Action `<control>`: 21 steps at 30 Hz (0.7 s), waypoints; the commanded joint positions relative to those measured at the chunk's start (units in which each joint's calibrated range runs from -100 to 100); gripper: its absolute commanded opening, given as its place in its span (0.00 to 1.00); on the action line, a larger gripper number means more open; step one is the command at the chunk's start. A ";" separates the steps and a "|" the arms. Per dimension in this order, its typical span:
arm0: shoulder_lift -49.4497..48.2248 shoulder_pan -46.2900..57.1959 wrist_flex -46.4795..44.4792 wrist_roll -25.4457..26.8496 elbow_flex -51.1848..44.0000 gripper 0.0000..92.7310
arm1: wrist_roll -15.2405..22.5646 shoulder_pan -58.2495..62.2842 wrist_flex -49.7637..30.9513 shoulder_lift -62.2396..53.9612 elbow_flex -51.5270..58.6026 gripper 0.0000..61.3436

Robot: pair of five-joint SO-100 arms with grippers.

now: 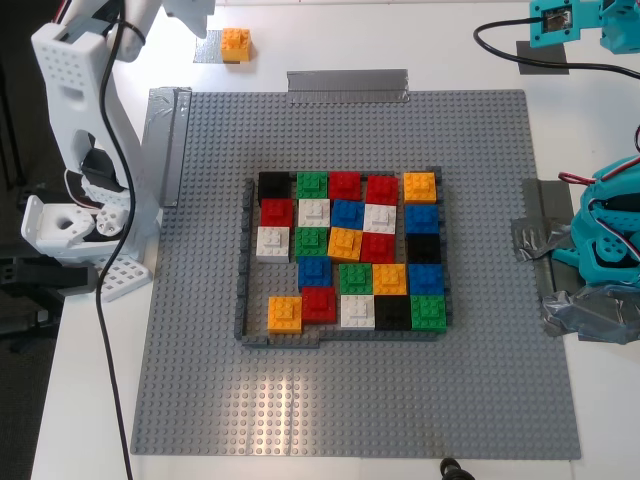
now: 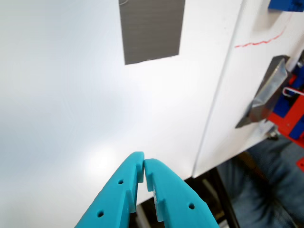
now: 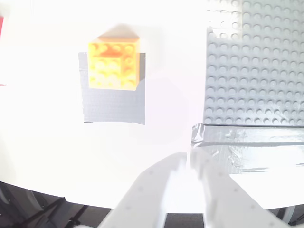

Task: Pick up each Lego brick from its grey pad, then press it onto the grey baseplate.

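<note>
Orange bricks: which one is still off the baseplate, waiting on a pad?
The Lego brick on the grey pad at the exterior view's top left; the other orange ones sit inside the mosaic frame.

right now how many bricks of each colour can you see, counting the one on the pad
orange bricks: 5, including the Lego brick on the grey pad
red bricks: 5
green bricks: 4
blue bricks: 4
white bricks: 4
black bricks: 3
total: 25
</note>
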 commanded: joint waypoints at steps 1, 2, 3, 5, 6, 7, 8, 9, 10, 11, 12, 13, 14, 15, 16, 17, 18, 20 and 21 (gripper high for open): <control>-1.36 0.51 -0.51 0.25 -0.26 0.00 | 1.76 -1.93 1.76 4.80 -12.76 0.00; -1.36 0.51 -0.51 0.25 -0.26 0.00 | 2.10 -2.00 1.60 5.83 -13.48 0.00; -1.36 0.44 -0.51 0.25 -0.35 0.00 | 2.49 -2.00 1.03 6.86 -14.12 0.00; -1.36 0.37 -0.51 0.25 -0.35 0.00 | 4.34 -2.00 -0.76 8.58 -14.75 0.01; -1.36 0.37 -0.51 0.25 -0.35 0.00 | 4.64 -2.00 -1.33 9.53 -15.29 0.06; -1.36 0.37 -0.51 0.25 -0.44 0.00 | 4.64 -1.93 -1.58 10.56 -15.92 0.12; -1.36 0.29 -0.51 0.25 -0.44 0.00 | 4.93 -1.86 -1.82 11.41 -16.46 0.21; -1.36 0.29 -0.51 0.25 -0.44 0.00 | 4.49 -1.71 -1.98 12.27 -16.92 0.28; -1.36 0.22 -0.51 0.25 -0.53 0.00 | 4.34 -1.64 -1.98 12.87 -17.37 0.33; -1.36 0.22 -0.51 0.25 -0.53 0.00 | 4.29 -1.50 -2.15 13.47 -17.82 0.34; -1.27 0.15 -0.51 0.25 -0.53 0.00 | 4.10 -1.35 -2.63 13.90 -17.91 0.36; -1.27 0.08 -0.51 0.25 -0.62 0.00 | 3.76 -1.13 -3.37 14.42 -17.91 0.36; -1.27 0.08 -0.51 0.25 -0.62 0.00 | 3.12 -0.77 -3.85 15.02 -18.63 0.36; -1.27 0.08 -0.51 0.25 -0.62 0.00 | 2.39 -0.48 -4.02 15.88 -19.80 0.35; -1.27 0.00 -0.51 0.25 -0.62 0.00 | 1.71 -0.12 -4.02 16.99 -21.61 0.34; -1.27 0.00 -0.51 0.25 -0.62 0.00 | 1.22 0.17 -4.10 17.77 -22.78 0.34; -1.27 0.00 -0.51 0.25 -0.62 0.00 | 0.58 0.46 -4.18 18.28 -23.33 0.34; -1.27 -0.07 -0.51 0.25 -0.62 0.00 | 0.49 0.97 -4.26 18.80 -23.33 0.34; -1.27 -0.07 -0.51 0.25 -0.62 0.00 | 0.58 1.26 -4.18 19.14 -23.33 0.34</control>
